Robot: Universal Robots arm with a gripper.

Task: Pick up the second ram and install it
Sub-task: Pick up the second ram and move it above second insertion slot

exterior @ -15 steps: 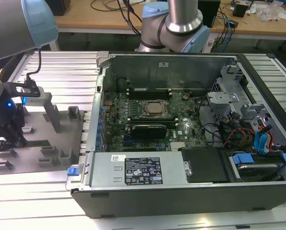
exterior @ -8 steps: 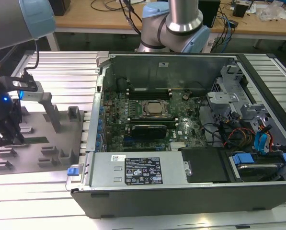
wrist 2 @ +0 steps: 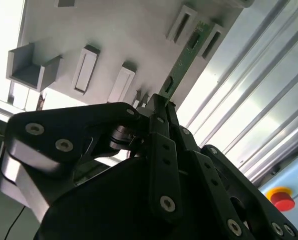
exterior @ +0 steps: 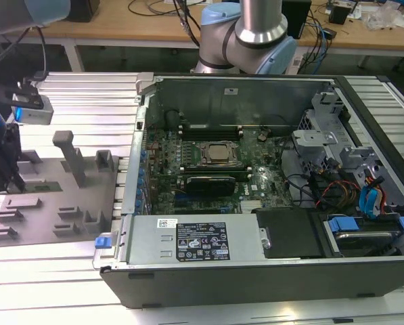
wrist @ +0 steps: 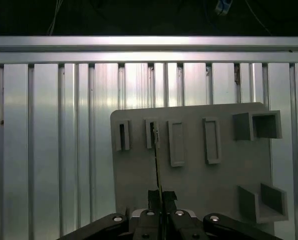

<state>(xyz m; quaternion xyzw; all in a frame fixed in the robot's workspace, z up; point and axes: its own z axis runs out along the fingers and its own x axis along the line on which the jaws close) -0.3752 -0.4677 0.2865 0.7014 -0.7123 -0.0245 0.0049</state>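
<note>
The second ram (wrist 2: 182, 60) was held by its near end between the fingertips of the gripper (wrist 2: 161, 102), whose jaws were clenched flat against the two faces of the thin green board. It is judged that the faces were chosen for the grip so that the contact edge is left free for a slot. In the first wrist view the stick was seen edge-on as a thin line. This line ran from the fingertips to one of the upright posts of the grey holder tray (wrist: 208, 190), and its far end was placed at that post. Whether the board was lifted out of the posts or rested in them could not be told. The tray was laid on the ribbed aluminium table (wrist: 39, 150). In the exterior view the open computer case (exterior: 256, 274) was seen well apart, toward the exterior view's right. Its motherboard (exterior: 208, 169) was exposed upward, so that it can be reached from above.
</note>
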